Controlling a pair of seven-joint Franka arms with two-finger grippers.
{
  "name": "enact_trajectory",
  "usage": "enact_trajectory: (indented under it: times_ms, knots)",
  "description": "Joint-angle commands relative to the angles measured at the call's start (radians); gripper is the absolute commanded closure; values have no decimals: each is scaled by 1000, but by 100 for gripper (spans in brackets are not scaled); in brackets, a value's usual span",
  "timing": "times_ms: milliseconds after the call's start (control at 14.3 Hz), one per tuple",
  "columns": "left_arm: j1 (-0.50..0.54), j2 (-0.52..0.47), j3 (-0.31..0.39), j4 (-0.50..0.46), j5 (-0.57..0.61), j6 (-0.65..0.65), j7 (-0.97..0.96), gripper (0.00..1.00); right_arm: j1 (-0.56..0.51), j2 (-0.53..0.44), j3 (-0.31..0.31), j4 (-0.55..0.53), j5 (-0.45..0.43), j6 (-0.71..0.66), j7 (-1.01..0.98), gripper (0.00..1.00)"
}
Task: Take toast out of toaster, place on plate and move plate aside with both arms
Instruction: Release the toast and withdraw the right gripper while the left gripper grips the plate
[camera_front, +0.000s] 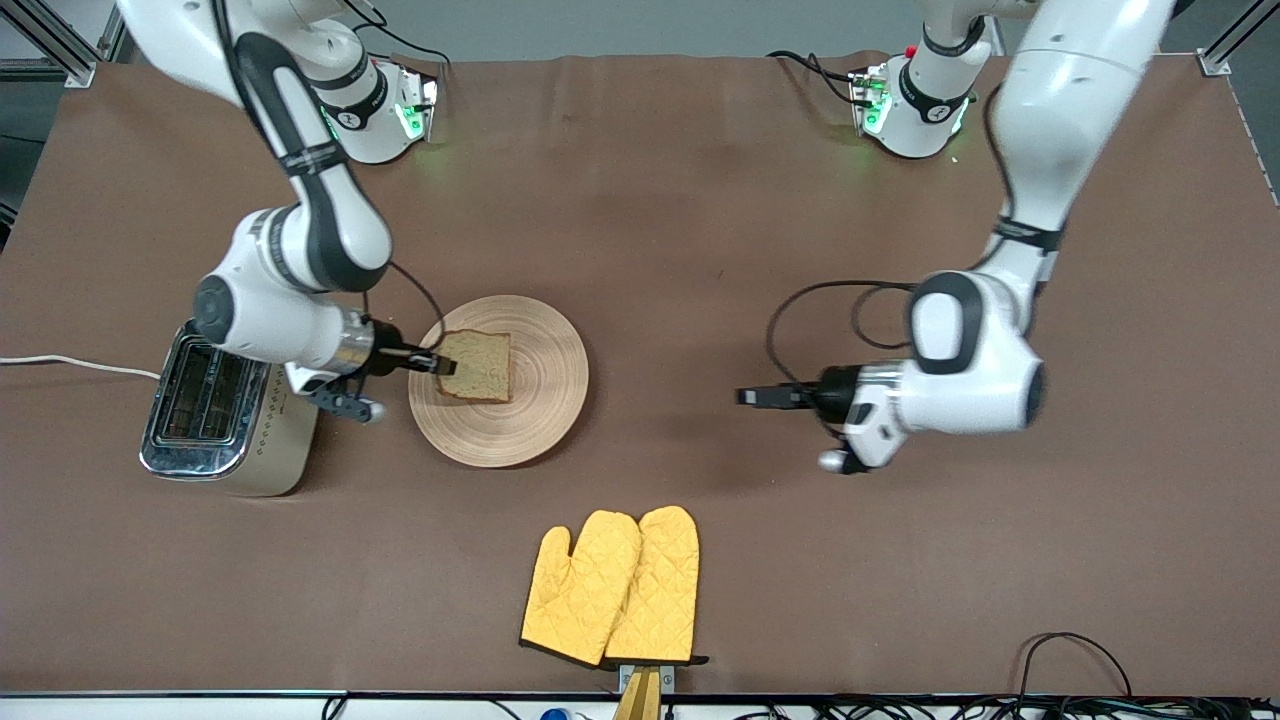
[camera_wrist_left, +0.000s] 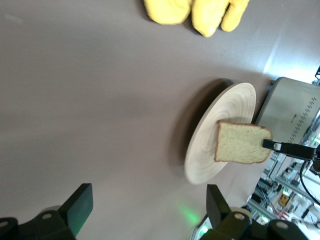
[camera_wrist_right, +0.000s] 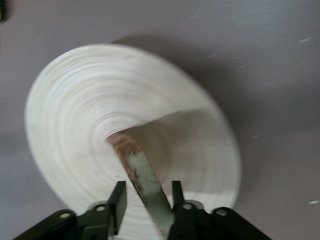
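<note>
While the right gripper (camera_front: 443, 364) stands slightly parted around the toast (camera_front: 478, 366), the left gripper (camera_front: 748, 397) moves wide apart.

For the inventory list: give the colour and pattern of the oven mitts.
The oven mitts are yellow with diamond quilting and dark trim, clearest in the front view.

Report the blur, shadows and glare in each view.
Front view: sharp, evenly lit, soft shadows beneath both arms and the plate. Left wrist view: the plate casts a dark shadow; pale glare on the table near the toaster. Right wrist view: blurred throughout; the toast shades the plate.
</note>
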Motion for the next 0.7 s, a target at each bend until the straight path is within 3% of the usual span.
enact_trajectory:
  times_ms: [0,140,350,631]
  knots:
    - [-76,73,8,32,-121,79,1,0,-53,-34,8,-39,-9,-20,-33,0]
    - [-156,129,8,80,-185,136,35,0,-105,-69,5,-36,-93,-80,-33,0]
    - [-266,223,7,164,-199,232,58,0,-134,-151,1,-31,-124,-190,-33,0]
    - [-345,320,7,267,-308,294,160,0,-147,-292,-7,48,-422,-322,-22,0]
